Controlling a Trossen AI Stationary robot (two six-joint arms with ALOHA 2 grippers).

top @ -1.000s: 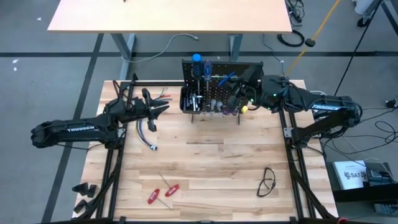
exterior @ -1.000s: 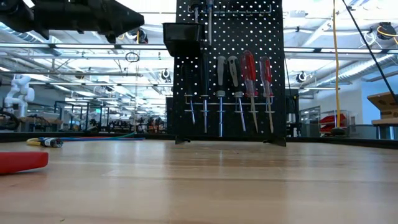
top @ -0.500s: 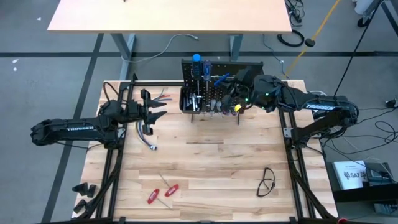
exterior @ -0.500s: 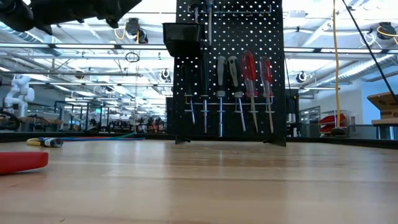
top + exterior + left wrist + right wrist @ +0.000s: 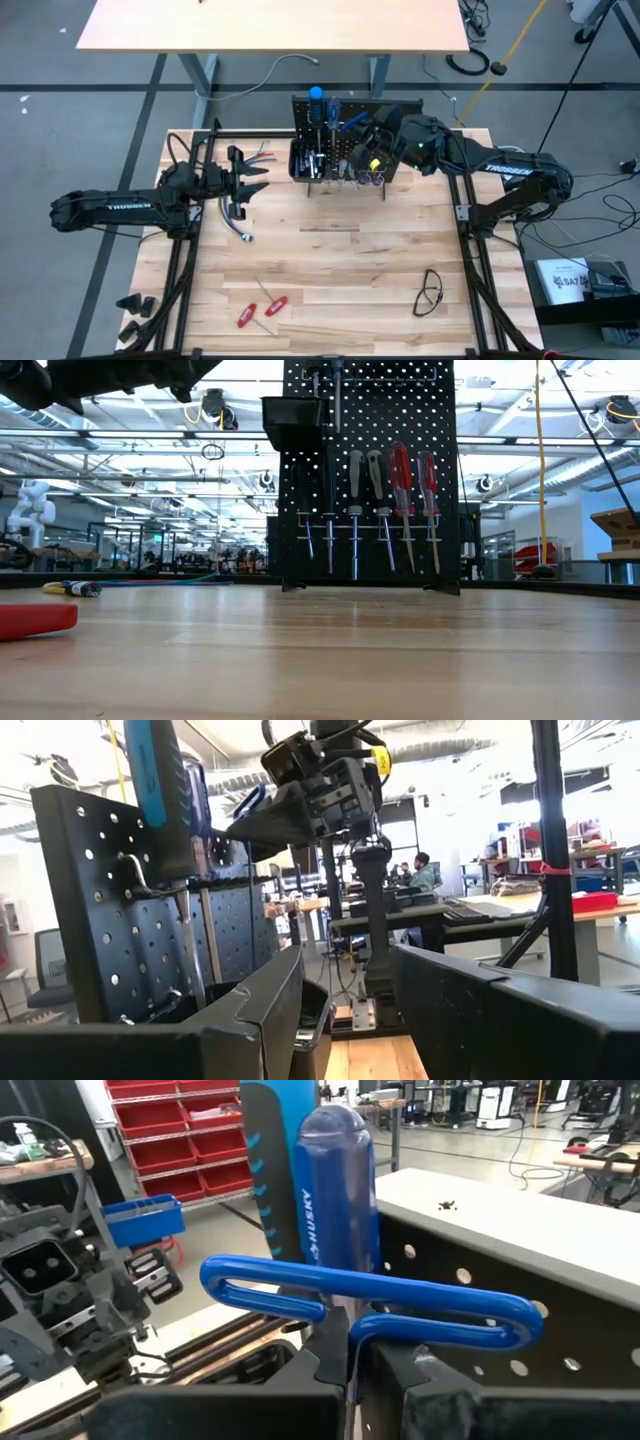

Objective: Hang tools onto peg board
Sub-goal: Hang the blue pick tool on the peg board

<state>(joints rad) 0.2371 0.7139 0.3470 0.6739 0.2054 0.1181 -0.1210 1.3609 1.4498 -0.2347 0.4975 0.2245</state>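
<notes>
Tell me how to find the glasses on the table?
Start at the wooden table and look at the end far from the black peg board. The glasses lie flat near the right arm's side. They are a thin dark loop lying alone, unlike the two red-handled screwdrivers over on the left.

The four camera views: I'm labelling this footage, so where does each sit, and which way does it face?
High view: overhead, looking down; both arms, peg board.
Low view: table height, facing the peg board's front; one arm at top.
Left wrist view: behind the left gripper, open; peg board, right arm beyond.
Right wrist view: behind the right gripper, shut on a blue loop.
All share the peg board.
</notes>
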